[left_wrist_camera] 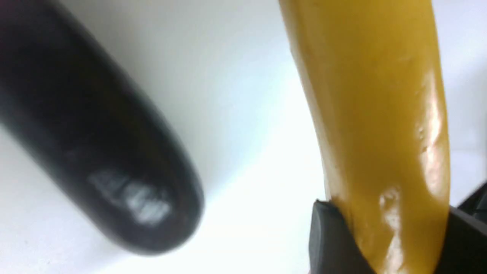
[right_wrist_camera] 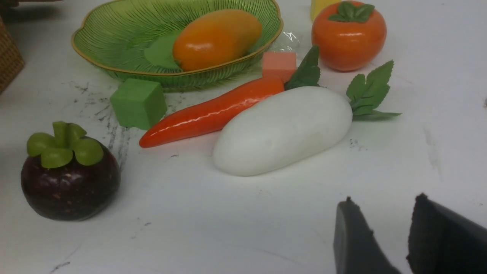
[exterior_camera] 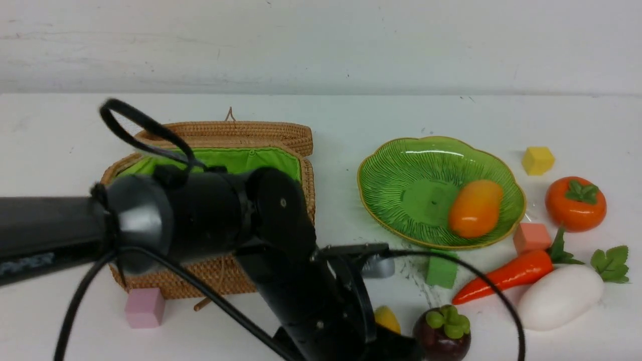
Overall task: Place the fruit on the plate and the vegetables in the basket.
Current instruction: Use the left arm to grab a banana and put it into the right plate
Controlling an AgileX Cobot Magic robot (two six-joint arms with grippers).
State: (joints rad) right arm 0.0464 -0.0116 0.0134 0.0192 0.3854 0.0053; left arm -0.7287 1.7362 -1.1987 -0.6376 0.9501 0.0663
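left claw (left_wrist_camera: 388, 220) pinches the banana (left_wrist_camera: 373, 114); eggplant (left_wrist_camera: 95, 133) just beside, mangosteen (exterior_camera: 442, 333) at its 3 o'clock; right claw (right_wrist_camera: 384, 199) gapes empty

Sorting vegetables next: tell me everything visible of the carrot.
The carrot is a glossy, plastic-looking orange-red toy, long and tapering to a point, with dark green leaves at its thick end. It lies flat on the white table beside the plate, alongside the white radish, seemingly touching it; a pink cube sits by its leafy end.
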